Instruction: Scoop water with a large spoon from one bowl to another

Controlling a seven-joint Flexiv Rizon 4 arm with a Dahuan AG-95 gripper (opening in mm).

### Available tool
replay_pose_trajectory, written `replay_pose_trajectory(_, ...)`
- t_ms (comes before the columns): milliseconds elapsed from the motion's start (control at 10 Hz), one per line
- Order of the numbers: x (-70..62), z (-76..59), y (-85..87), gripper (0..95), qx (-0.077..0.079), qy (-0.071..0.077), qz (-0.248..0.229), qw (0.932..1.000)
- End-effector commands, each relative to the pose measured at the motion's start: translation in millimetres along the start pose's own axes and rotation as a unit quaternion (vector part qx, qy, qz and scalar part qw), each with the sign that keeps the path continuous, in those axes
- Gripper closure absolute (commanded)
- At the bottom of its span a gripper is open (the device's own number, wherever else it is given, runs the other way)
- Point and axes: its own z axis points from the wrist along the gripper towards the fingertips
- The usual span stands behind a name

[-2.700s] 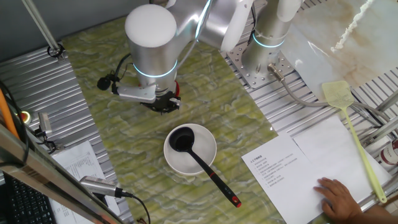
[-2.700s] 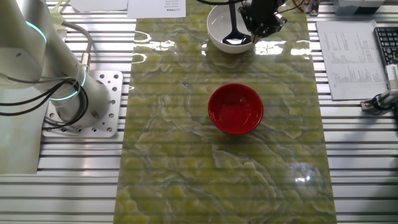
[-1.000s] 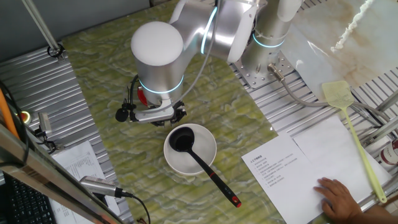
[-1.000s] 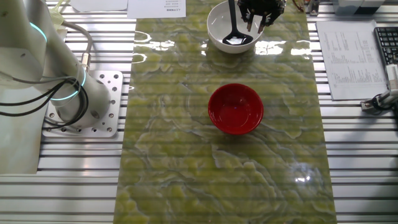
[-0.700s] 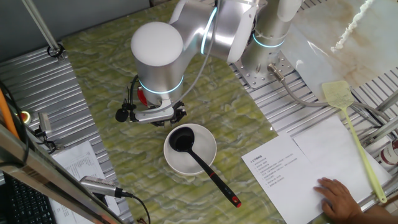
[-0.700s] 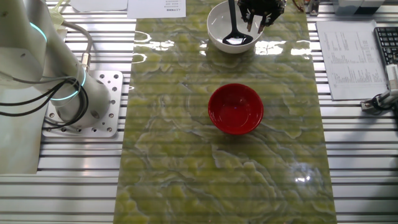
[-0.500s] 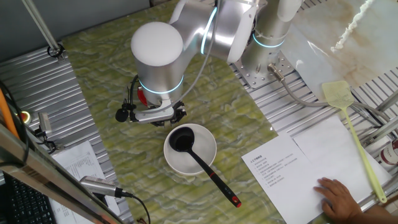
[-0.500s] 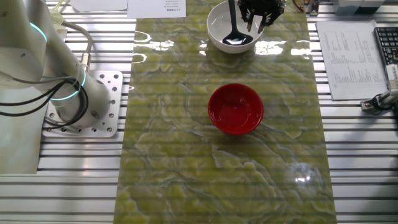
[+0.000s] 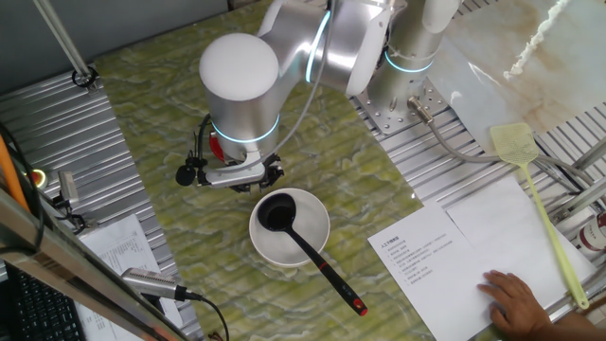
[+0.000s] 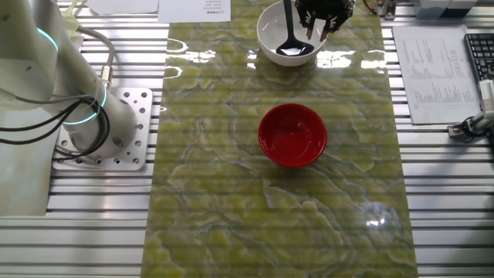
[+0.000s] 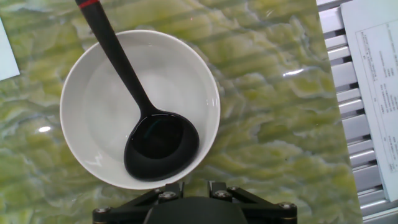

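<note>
The white bowl (image 11: 213, 93) holds the black ladle (image 11: 160, 146), cup down in faint clear water. Its red-tipped handle leans over the rim. In one fixed view the ladle (image 9: 276, 212) and white bowl (image 9: 317, 237) lie just in front of my gripper (image 9: 239, 180). My gripper (image 11: 194, 188) hovers beside the bowl's rim, nearly closed, with nothing between its fingers. From the other side, the gripper (image 10: 319, 28) sits right of the ladle (image 10: 289, 31) and white bowl (image 10: 266, 35). The red bowl (image 10: 292, 135) stands mid-mat, apart from both; the arm mostly hides it in one fixed view.
A yellow-green fly swatter (image 9: 530, 180) and paper sheets (image 9: 445, 251) lie right of the mat, with a person's hand (image 9: 516, 303) on them. The robot base (image 10: 77, 116) stands left of the mat. A printed sheet (image 10: 432, 69) and keyboard (image 10: 480, 54) sit at the right.
Since 2.7 s ago the gripper has shifted slightly beside the white bowl's rim. Over the last second nothing has moved.
</note>
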Motion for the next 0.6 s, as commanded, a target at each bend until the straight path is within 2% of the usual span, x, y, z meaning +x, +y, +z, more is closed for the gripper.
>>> replay_pose_trajectory(100, 0.1, -0.1, 0.0, 76.0, 0.0, 0.0, 0.0, 1.0)
replay_pose_trajectory(200, 0.1, -0.1, 0.0, 76.0, 0.0, 0.0, 0.0, 1.0)
replay_pose_trajectory(300, -59.8, -2.0, 16.7, 95.0, -0.002, -0.001, 0.004, 1.0)
replay_pose_trajectory(600, -59.8, -2.0, 16.7, 95.0, -0.003, -0.002, 0.006, 1.0)
